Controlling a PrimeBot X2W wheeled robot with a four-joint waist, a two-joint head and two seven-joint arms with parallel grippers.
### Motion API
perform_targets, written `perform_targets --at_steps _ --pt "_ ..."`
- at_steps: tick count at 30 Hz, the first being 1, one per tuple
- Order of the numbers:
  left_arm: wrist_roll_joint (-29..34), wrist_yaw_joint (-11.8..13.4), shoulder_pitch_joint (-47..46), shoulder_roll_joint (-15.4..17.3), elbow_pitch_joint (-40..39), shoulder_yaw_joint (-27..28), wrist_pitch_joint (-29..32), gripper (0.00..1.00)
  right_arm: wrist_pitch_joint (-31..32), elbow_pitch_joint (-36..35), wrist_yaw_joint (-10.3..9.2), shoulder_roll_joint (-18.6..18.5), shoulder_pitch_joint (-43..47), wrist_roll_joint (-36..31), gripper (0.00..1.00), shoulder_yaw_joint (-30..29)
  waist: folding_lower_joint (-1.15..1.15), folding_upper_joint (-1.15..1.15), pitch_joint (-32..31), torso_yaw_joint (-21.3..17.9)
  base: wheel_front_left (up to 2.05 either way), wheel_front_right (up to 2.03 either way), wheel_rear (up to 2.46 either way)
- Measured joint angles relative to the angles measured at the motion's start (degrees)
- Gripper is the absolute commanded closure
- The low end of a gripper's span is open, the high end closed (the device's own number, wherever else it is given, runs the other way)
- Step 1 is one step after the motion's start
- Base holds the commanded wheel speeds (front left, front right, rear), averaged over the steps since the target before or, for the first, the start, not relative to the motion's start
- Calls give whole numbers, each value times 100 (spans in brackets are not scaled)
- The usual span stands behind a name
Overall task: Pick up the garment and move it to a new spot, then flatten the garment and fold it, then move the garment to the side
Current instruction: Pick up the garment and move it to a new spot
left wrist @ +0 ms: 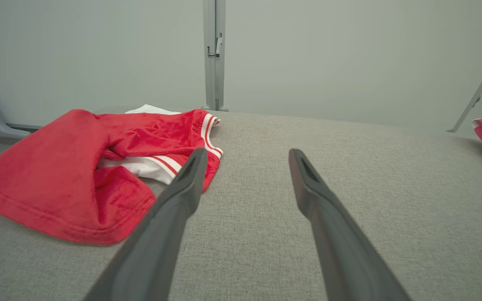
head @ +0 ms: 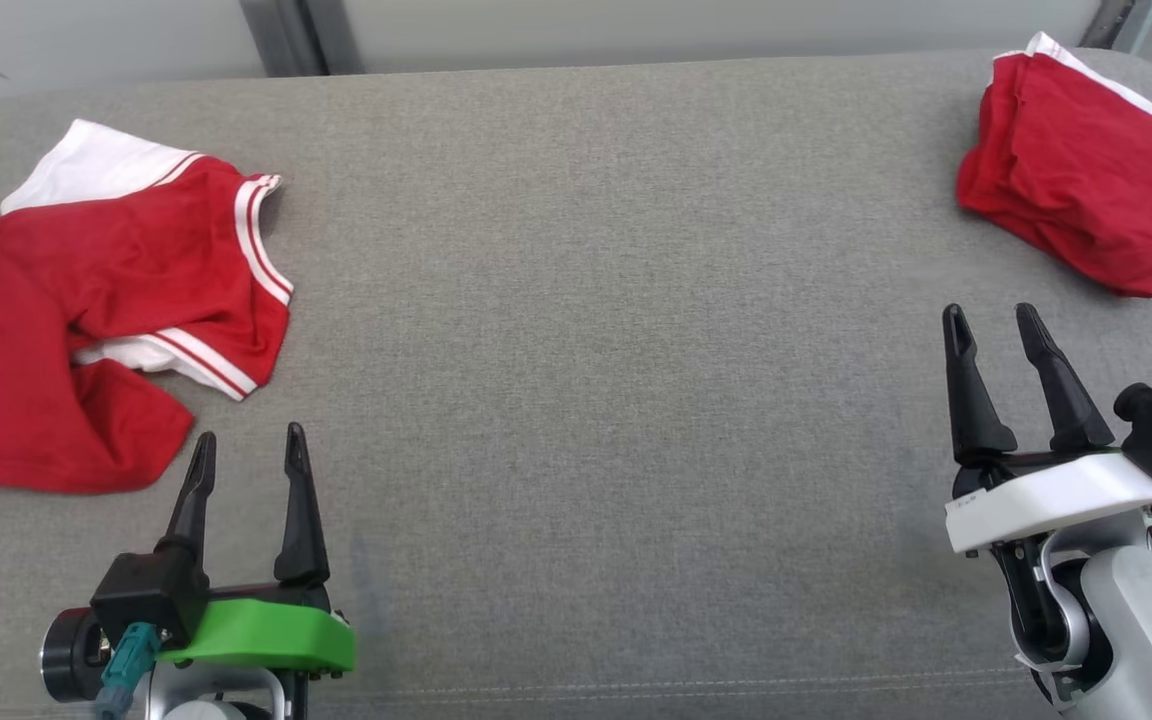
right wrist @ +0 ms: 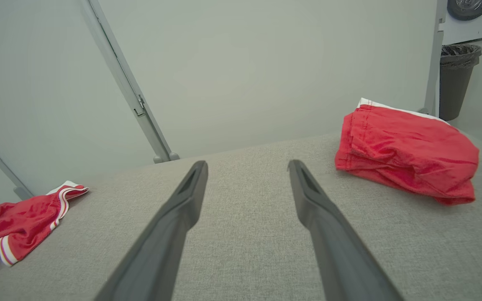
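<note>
A crumpled red garment [head: 76,310] with white trim and red-striped bands lies at the left of the grey padded table [head: 596,300]. It also appears left of the fingers in the left wrist view, garment [left wrist: 69,167], and far left in the right wrist view, garment [right wrist: 19,221]. My left gripper [head: 251,455] stands open just below and right of its lower hem, not touching it. My right gripper [head: 991,325] is open at the right, with nothing between its fingers. In the wrist views both the left gripper [left wrist: 247,156] and the right gripper [right wrist: 247,167] hold their fingers wide apart over bare fabric.
A folded red garment [head: 1076,165] with a white edge sits at the table's far right corner, above my right gripper; folded garment [right wrist: 408,154]. Grey partition walls and metal posts [left wrist: 214,54] stand behind the table. A dark waste bin [right wrist: 456,79] stands beyond the right end.
</note>
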Motion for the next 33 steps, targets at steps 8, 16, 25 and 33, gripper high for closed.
perform_targets --at_steps 8,16,25,33 --pt "-1 0 -16 -49 24 16 -1 0 0 -57 15 -37 4 -76 0 130 0 0 -21 516 0 0 0" --pt "-2 0 -15 -96 24 54 -1 0 2 -80 62 -63 4 -133 0 252 0 0 -60 1126 0 0 0" --pt "-21 0 -15 -110 68 -18 -1 0 57 -119 62 -90 4 -175 0 316 0 0 -92 1815 0 0 0" --pt "-113 -4 -31 -114 91 12 -1 0 281 -221 68 -96 -127 -328 0 492 0 0 12 2131 0 0 0"
